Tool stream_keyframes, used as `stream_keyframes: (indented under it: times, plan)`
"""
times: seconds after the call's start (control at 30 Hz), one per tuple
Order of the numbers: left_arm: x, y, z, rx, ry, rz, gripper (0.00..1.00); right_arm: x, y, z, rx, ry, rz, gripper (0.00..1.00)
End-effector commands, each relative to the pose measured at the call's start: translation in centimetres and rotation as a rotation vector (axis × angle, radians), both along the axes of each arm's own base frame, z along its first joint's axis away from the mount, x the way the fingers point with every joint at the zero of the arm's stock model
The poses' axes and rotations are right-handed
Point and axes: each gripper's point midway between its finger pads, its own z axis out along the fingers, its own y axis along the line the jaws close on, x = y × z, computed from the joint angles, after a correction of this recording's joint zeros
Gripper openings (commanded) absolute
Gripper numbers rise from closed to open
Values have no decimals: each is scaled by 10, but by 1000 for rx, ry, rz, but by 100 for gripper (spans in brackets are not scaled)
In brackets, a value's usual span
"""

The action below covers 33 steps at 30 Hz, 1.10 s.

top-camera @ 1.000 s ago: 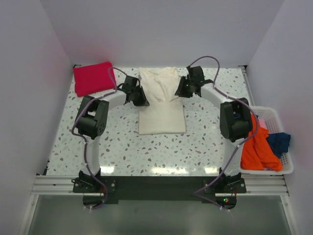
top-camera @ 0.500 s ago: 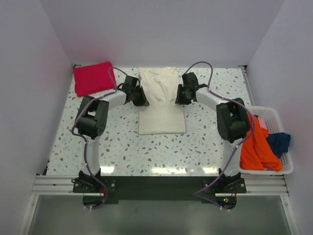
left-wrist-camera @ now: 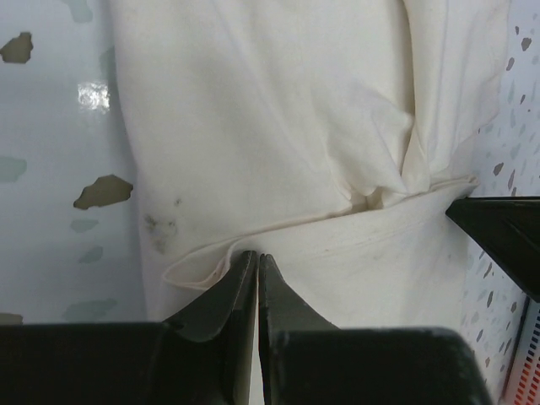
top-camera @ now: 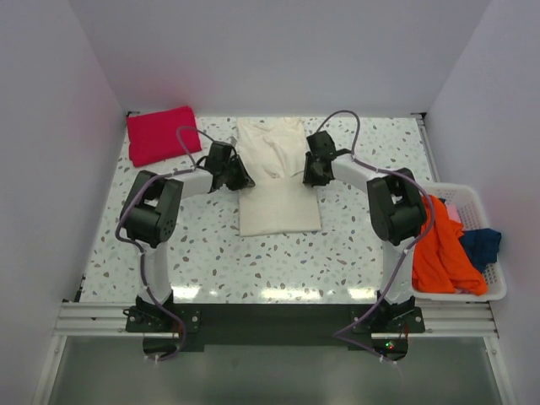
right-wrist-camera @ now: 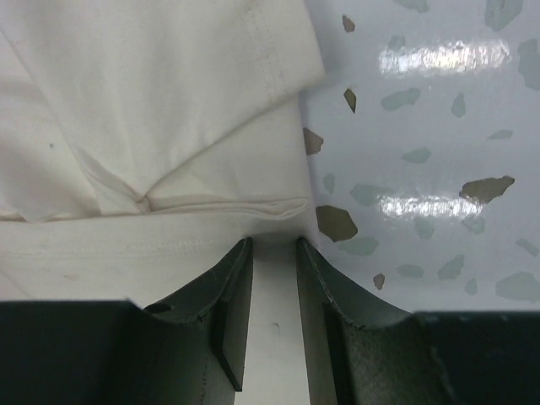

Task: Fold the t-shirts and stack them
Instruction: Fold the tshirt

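The cream t-shirt lies in the middle of the table, its upper part folded in and its lower part flat. My left gripper is at the shirt's left edge; in the left wrist view it is shut on a fold of the cream cloth. My right gripper is at the shirt's right edge; in the right wrist view its jaws stand a little apart, with the cream cloth between them. The red t-shirt lies folded at the back left.
A white basket at the right edge holds the orange t-shirt and the blue one. White walls close in the table on three sides. The speckled tabletop shows around the shirt.
The right gripper has come down and in towards the side of the cream shirt; the left one has moved only a little. The shirt's outline has barely changed.
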Motion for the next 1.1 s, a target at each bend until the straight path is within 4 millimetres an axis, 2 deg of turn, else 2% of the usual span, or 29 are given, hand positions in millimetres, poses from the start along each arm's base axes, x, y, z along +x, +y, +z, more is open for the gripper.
stream_keyframes:
  times: [0.0,0.1,0.17,0.2,0.23,0.27,0.3,0.37,0.4,0.43,0.47,0.5,0.67,0.7,0.8,0.93,1.03,1.07]
  plan:
    - [-37,27,-31,93,100,72,11,-40,-14,-10,-96,86,-9,32]
    - [-55,29,-33,101,111,83,11,-54,-12,-10,-89,101,-14,32]
    - [-67,28,-34,102,119,78,10,-72,-12,-7,-91,105,-5,32]
    - [-79,30,-34,106,129,79,10,-86,-13,-14,-95,127,-2,32]
    - [-85,32,-35,115,133,80,10,-91,-12,-5,-76,110,-1,32]
    - [-94,30,-35,117,136,78,10,-98,-12,-5,-66,113,4,32]
    - [-109,34,-34,123,143,80,10,-113,-16,-14,-65,138,1,32]
    - [-116,32,-29,109,117,86,10,-127,-15,-6,-31,127,8,32]
    - [-129,35,-28,110,120,85,10,-143,-19,-14,-28,150,0,32]
    - [-135,36,-28,110,123,83,10,-151,-20,-14,-19,154,5,32]
    - [-143,34,-28,113,123,77,11,-157,-18,-6,7,139,10,32]
    - [-154,36,-28,112,127,71,11,-173,-21,-13,5,162,18,32]
    - [-190,37,-28,105,135,50,11,-209,-22,-13,42,180,35,32]
    - [-193,37,-28,101,134,50,11,-219,-23,-12,52,184,36,32]
    - [-197,40,-23,98,123,51,13,-231,-27,-11,61,188,27,32]
    - [-179,40,-4,142,63,34,25,-217,-26,13,57,128,28,33]
    - [-153,33,23,155,-11,20,36,-193,-22,38,40,59,23,35]
    - [-138,25,43,141,-52,18,38,-185,-19,45,43,38,24,36]
